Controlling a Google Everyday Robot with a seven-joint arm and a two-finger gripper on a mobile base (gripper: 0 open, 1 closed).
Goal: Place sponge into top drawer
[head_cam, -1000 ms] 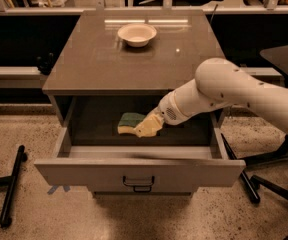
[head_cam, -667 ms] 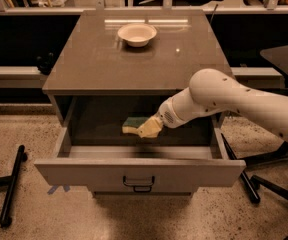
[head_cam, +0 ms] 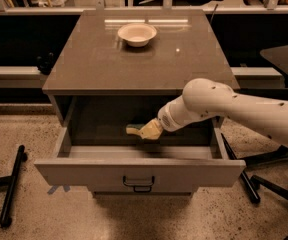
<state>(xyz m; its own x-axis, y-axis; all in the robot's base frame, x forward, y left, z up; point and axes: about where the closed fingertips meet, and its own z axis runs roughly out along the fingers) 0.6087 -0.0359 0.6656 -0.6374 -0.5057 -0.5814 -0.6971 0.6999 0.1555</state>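
Speckled stone floor, dim workroom; brown-topped cabinet serving as table (head_cam: 99, 64).

Item: top drawer (head_cam: 84, 171), pulled open, its front panel and dark handle (head_cam: 138, 184) below and in front of the claw.

Item: claw (head_cam: 144, 131), reached down inside the drawer on a white arm (head_cam: 209, 101) that trailed away on the side opposite the sponge. Grip state: could not be told from where I stood.

Item: sponge (head_cam: 132, 130), pale yellow edge showing at the claw's tip, touching it, low over the drawer floor.

Item: cream bowl (head_cam: 137, 34), on the table well behind and above the claw.

Handling note, as judgement: placement looked nearly done. Best to let the sponge settle flat on the drawer floor, make sure of the release, then withdraw forward and up, clear of the table edge overhead.
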